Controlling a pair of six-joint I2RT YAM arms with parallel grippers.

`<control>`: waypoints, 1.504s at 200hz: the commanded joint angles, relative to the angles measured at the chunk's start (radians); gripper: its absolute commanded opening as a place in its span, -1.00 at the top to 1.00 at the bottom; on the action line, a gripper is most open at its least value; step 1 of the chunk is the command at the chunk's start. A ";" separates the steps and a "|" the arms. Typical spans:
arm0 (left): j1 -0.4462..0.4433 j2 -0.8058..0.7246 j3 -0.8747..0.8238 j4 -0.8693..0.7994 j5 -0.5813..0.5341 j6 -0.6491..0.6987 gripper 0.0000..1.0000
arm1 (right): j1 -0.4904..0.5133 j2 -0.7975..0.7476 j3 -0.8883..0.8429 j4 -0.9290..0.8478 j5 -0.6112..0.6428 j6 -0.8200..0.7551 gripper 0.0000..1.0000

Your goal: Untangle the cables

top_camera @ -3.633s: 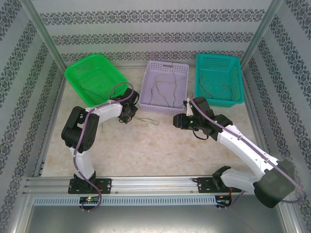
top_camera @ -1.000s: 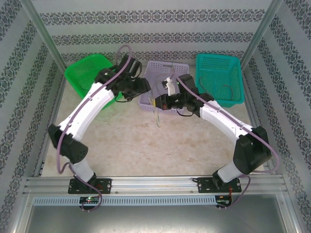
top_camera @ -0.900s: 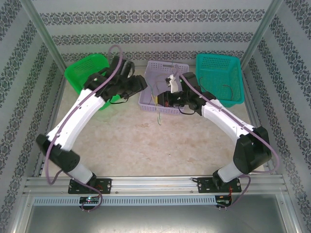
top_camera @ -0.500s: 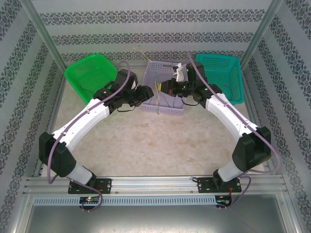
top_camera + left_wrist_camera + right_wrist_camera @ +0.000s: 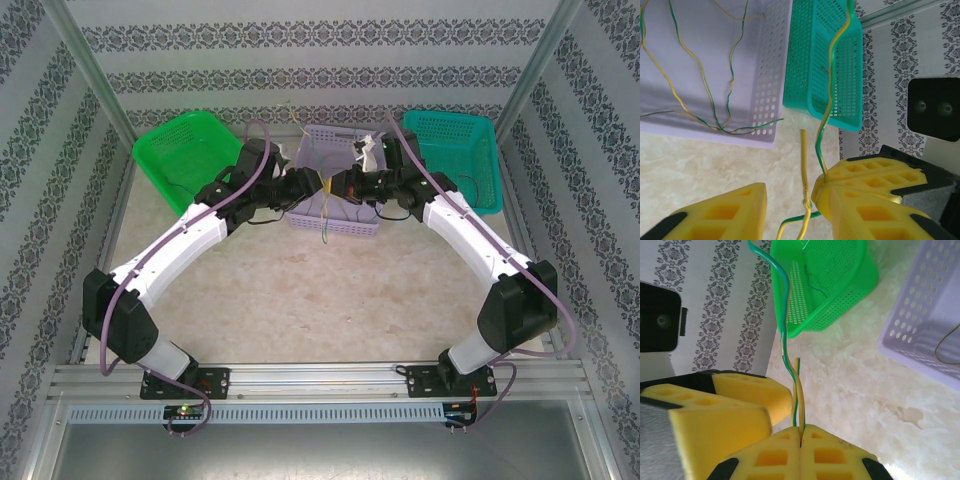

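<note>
Cables (image 5: 799,405) in shut R jaws (R wrist cam); L jaws half-open astride them

Left basket (image 5: 185,150), middle basket (image 5: 338,226), right basket (image 5: 455,150) in a row at the back, cables (image 5: 830,75) in the middle one, left gripper (image 5: 317,186) facing right gripper (image 5: 338,183) above it

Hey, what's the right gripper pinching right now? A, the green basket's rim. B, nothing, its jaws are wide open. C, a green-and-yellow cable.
C: in the right wrist view the right gripper is clamped shut on a green-and-yellow cable that rises from between its fingers.
</note>
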 commanded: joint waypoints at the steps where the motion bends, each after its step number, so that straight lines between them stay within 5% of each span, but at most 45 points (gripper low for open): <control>1: 0.007 0.016 -0.001 0.042 0.021 0.003 0.33 | -0.012 0.008 0.007 0.021 -0.061 0.028 1.00; 46: 0.018 0.037 -0.011 0.143 0.042 -0.040 0.39 | -0.012 0.000 -0.008 0.016 -0.088 0.031 1.00; 98: 0.017 0.015 -0.062 0.173 0.048 -0.064 1.00 | -0.026 -0.019 -0.028 0.048 -0.049 0.062 1.00; 197: 0.024 -0.124 -0.143 -0.013 -0.157 -0.068 1.00 | -0.114 -0.061 -0.016 0.030 0.078 0.074 1.00; 231: 0.027 -0.200 -0.238 -0.089 -0.257 -0.198 1.00 | -0.171 -0.097 -0.012 0.058 0.207 0.117 1.00; 301: -0.016 -0.297 -0.461 -0.010 -0.273 -0.594 1.00 | -0.191 -0.150 -0.081 0.237 0.497 0.324 1.00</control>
